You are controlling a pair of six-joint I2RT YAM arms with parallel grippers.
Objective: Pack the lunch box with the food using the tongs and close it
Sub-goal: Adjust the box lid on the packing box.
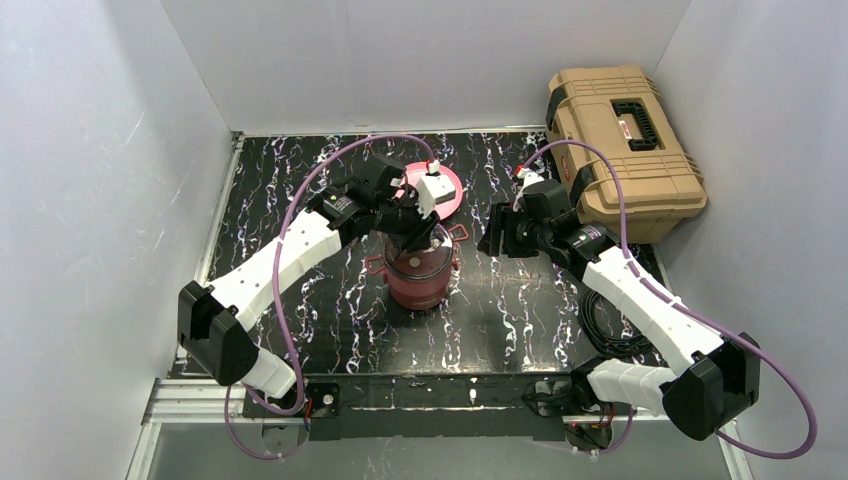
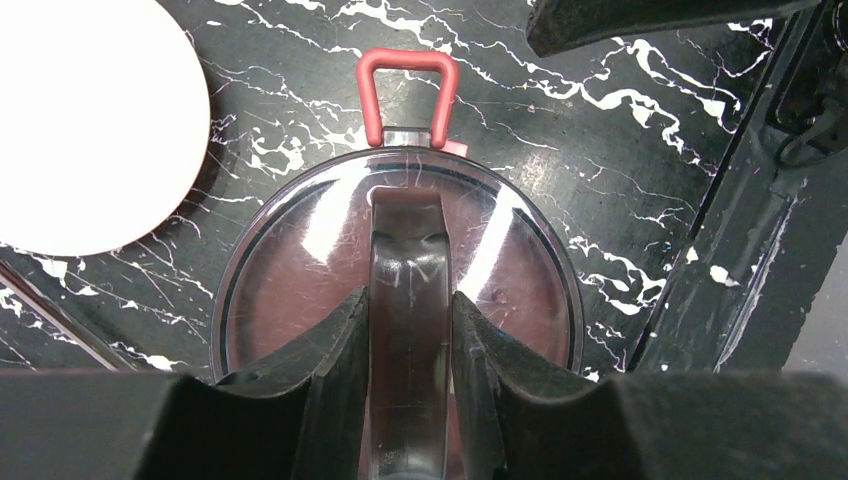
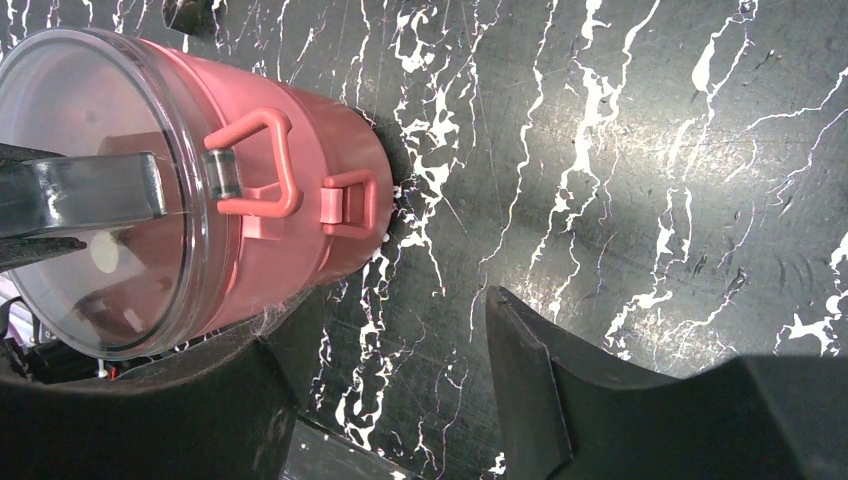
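Evidently the closing step is in hand: the clear round lid [image 2: 300, 250] should be pressed flat and centred onto the maroon round tiered lunch box [image 1: 420, 278], so its red loop clasp [image 2: 408, 90] can hook over the rim. The left jaws stand narrow, pinching the lid's dark arched handle [image 2: 408, 240] directly between them, the box beneath. Just left of the right jaws stands that box; these gape wide, empty, holding nothing, above the black marbled desk [image 3: 620, 200].
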